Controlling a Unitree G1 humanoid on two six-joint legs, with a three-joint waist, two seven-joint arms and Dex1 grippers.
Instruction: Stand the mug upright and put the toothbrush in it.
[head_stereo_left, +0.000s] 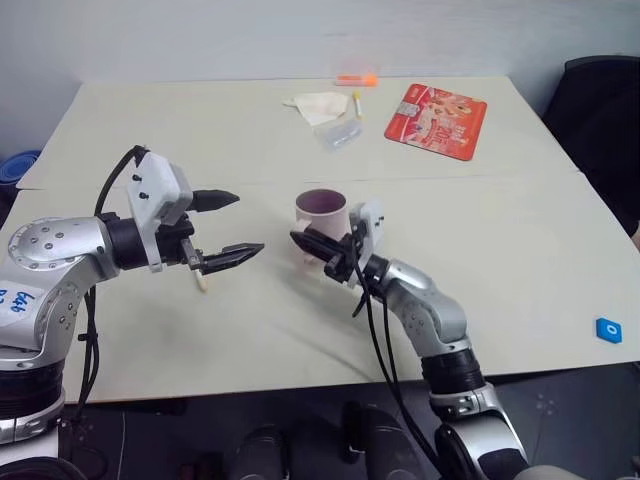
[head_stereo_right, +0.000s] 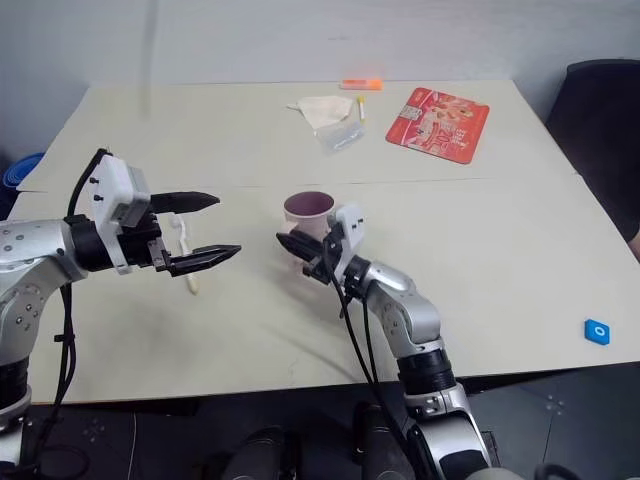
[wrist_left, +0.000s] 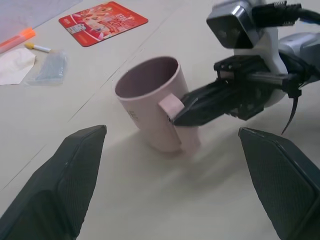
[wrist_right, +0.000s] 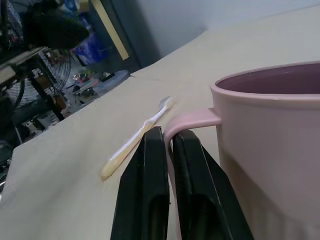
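Note:
The pale pink mug (head_stereo_left: 321, 215) stands mouth up near the table's middle, its dark purple inside showing. My right gripper (head_stereo_left: 303, 240) is shut on the mug's squared handle (wrist_right: 187, 122), whose loop runs down between the two black fingers. The slim cream toothbrush (head_stereo_right: 185, 255) lies flat on the table to the mug's left, and is also seen past the handle in the right wrist view (wrist_right: 137, 142). My left gripper (head_stereo_left: 245, 224) hovers open well above the table, pointing toward the mug, with nothing between its fingers.
At the table's far side lie a red packet (head_stereo_left: 437, 120), an orange marker (head_stereo_left: 356, 80), a white tissue (head_stereo_left: 318, 105), a clear plastic bag (head_stereo_left: 338, 133) and a small yellow stick (head_stereo_left: 356, 103). A small blue object (head_stereo_left: 608, 330) sits near the front right edge.

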